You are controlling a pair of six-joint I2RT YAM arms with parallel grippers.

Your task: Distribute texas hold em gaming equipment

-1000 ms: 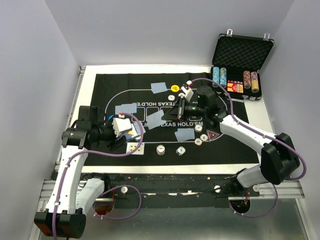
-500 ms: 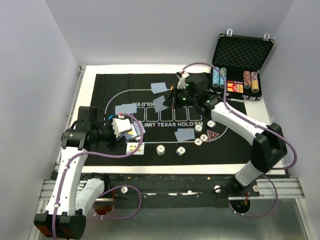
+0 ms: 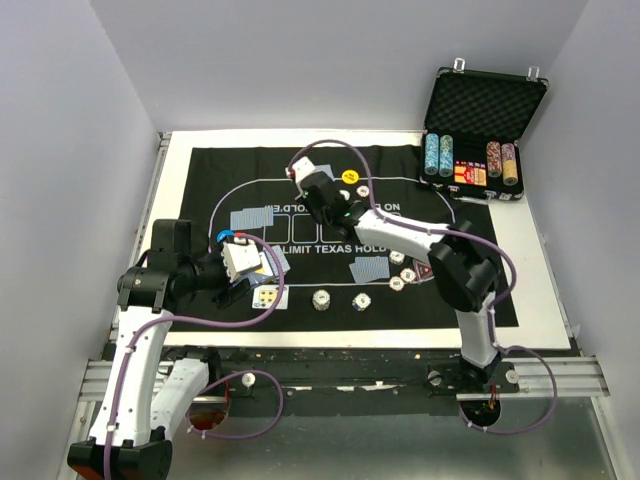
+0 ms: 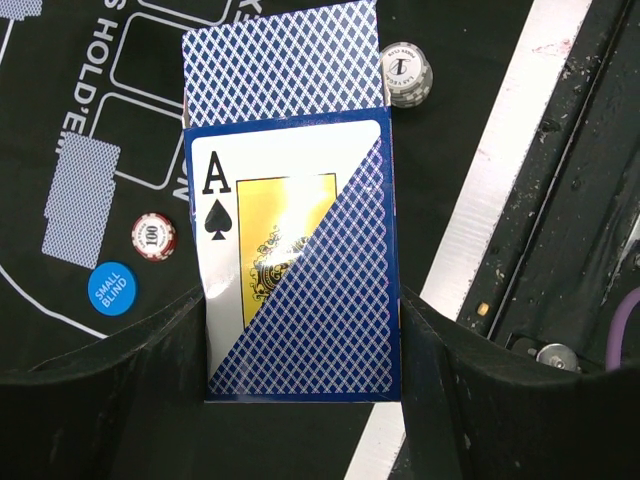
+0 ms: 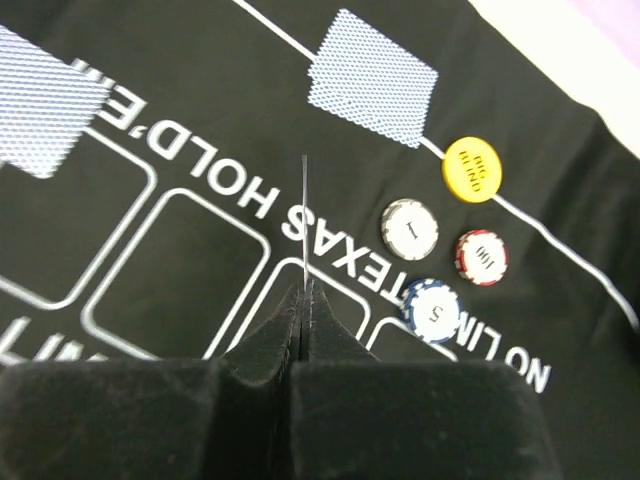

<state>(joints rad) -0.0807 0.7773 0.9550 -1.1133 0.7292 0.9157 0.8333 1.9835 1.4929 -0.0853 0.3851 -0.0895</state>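
**Right arm carries a single card across to the far left of centre**

The white counter [image 3: 185,160] bears the black felt mat [image 3: 470,295]. An open chip case [image 3: 487,105] stands off the mat's far right corner.

Over the last second the right arm has swung from the middle of the mat to its far centre-left. The left arm has hardly shifted at the near left.

The left gripper [image 4: 302,340] is clamped on the deck box [image 4: 330,250] and holds it above the mat, its ace-of-spades face toward the wrist camera. The right gripper [image 5: 303,290] is pinched tight on one card [image 5: 303,215], seen edge-on as a thin line rising from the jaws. That card hangs over the printed boxes, near a blue-rimmed chip [image 5: 433,308] and two more.

The card seen mid-mat a second ago is no longer there, so this is very likely the same one.

Dealt cards [image 5: 372,78] already lie face down at the far seat, and left-seat cards [image 3: 251,218] lie on the mat too. A yellow button [image 5: 472,168] sits by the far chips and a blue button [image 4: 110,288] lies near the left gripper.

Dealing looks well under way. The next need is to lay this card flat at a seat, though I cannot tell which one.
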